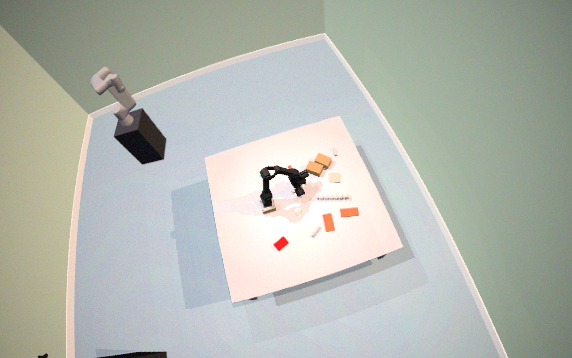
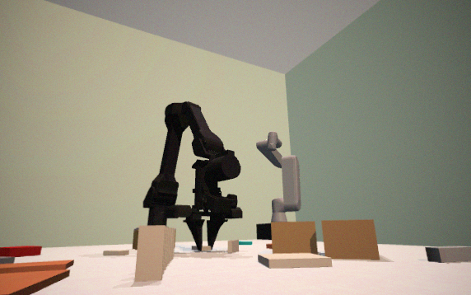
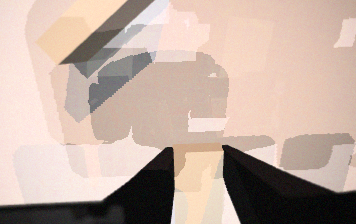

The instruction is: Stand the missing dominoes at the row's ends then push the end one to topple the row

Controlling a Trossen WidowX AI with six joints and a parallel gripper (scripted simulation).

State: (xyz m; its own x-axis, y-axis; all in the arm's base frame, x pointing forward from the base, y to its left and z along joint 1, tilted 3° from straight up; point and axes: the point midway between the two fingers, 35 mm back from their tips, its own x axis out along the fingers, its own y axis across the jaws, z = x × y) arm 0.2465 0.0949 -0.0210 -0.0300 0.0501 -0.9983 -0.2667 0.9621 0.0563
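Observation:
A row of cream dominoes stands upright, seen nearly end-on in the exterior view. My gripper points down at the table, away from the row on the arm-base side. It is shut on a cream domino, which lies flat between the fingertips at table level; its lower part runs out of the wrist view. Another cream block rests close by, at the upper left of the wrist view. A further flat cream piece lies apart from the gripper.
Two brown boxes stand near a flat cream slab. Two orange slabs lie on the row's other side, near a small grey block. A red block lies farther off.

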